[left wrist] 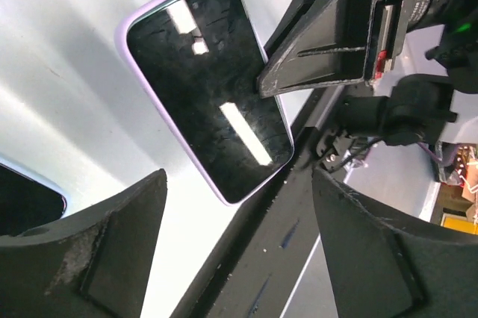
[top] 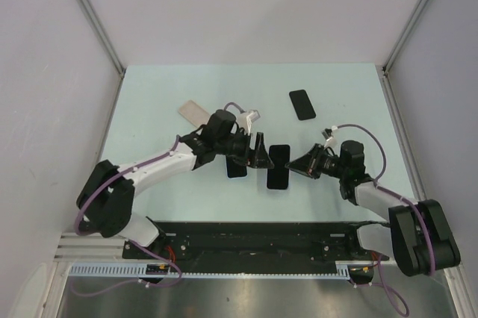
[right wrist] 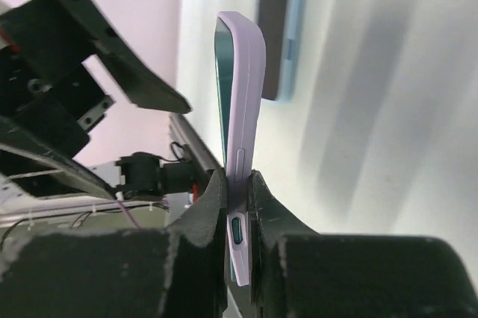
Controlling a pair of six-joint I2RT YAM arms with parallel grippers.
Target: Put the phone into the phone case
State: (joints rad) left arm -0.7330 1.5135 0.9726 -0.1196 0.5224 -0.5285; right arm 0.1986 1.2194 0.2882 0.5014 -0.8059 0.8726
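Observation:
A dark-screened phone with a lilac case round its rim [top: 278, 166] is held up over the table's front middle. My right gripper [top: 293, 165] is shut on its right long edge. The right wrist view shows the lilac edge [right wrist: 240, 101] pinched between both fingers, one finger [right wrist: 213, 206] on the screen side. My left gripper [top: 259, 155] is open just left of the phone and holds nothing. In the left wrist view the phone [left wrist: 205, 86] is ahead of the wide-open left gripper [left wrist: 239, 254], with a right gripper finger [left wrist: 321, 57] touching its edge.
A second dark phone [top: 236, 166] lies under the left gripper, blue-edged in the right wrist view [right wrist: 280, 30]. A black phone [top: 302, 104] lies at the back right. A beige case [top: 193, 112] lies at the back left. The black base rail [top: 254, 232] runs along the near edge.

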